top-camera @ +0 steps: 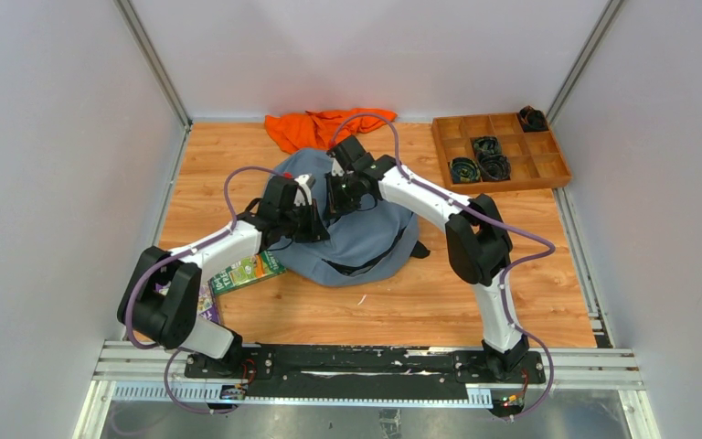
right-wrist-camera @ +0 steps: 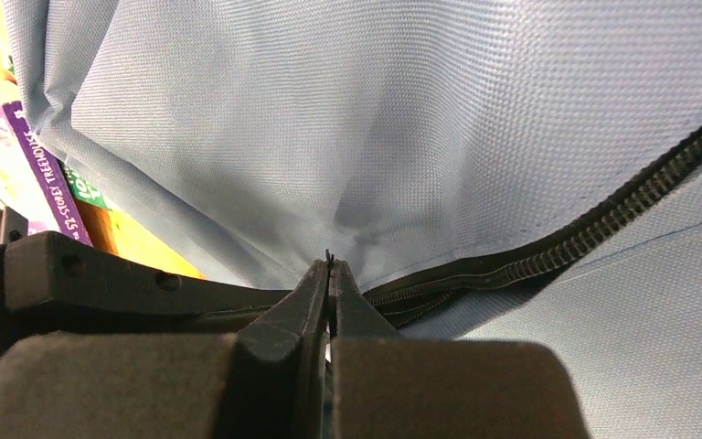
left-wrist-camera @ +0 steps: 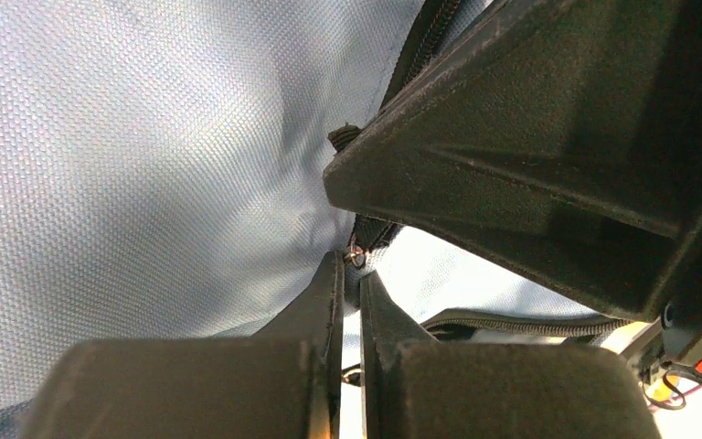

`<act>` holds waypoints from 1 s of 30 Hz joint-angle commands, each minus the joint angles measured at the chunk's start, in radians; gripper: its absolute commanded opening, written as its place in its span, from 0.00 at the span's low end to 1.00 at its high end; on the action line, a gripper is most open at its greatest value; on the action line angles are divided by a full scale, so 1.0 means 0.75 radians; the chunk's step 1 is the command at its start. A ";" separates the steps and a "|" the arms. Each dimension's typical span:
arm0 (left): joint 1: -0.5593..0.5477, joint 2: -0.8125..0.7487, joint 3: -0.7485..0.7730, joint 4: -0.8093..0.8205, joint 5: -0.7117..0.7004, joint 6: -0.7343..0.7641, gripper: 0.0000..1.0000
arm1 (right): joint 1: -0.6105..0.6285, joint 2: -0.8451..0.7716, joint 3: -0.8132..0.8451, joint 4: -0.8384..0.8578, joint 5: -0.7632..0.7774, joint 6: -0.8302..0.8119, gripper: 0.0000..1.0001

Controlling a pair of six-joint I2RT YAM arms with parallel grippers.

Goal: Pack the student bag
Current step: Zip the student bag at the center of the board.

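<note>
The student bag [top-camera: 366,233] is a grey-blue backpack lying flat in the middle of the table. Both grippers sit on its upper left part, close together. My left gripper [top-camera: 313,218] is shut on the bag; in the left wrist view its tips [left-wrist-camera: 352,265] pinch fabric beside a small metal ring at the dark zipper [left-wrist-camera: 375,233]. My right gripper [top-camera: 340,189] is shut too; in the right wrist view its tips [right-wrist-camera: 330,265] hold a thin dark tab at the end of the zipper line [right-wrist-camera: 603,224]. The inside of the bag is hidden.
A green book [top-camera: 249,272] and a purple book [top-camera: 207,302] lie left of the bag, under the left arm. An orange cloth [top-camera: 324,126] lies at the back. A wooden compartment tray [top-camera: 548,169] with black coiled items stands at the back right.
</note>
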State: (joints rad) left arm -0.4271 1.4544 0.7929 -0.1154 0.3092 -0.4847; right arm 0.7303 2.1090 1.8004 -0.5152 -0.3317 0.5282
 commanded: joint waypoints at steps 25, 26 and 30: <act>-0.022 -0.186 -0.156 -0.177 0.070 0.032 0.00 | -0.144 0.056 0.248 0.000 0.310 0.010 0.00; -0.022 -0.189 -0.157 -0.179 0.067 0.035 0.00 | -0.147 0.057 0.256 0.002 0.306 0.013 0.00; -0.023 -0.180 -0.155 -0.172 0.080 0.035 0.01 | -0.150 0.047 0.262 0.004 0.295 0.013 0.00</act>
State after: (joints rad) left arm -0.4286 1.3289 0.7082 -0.0952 0.3050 -0.4763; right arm 0.6762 2.1548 1.9388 -0.5995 -0.2157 0.5388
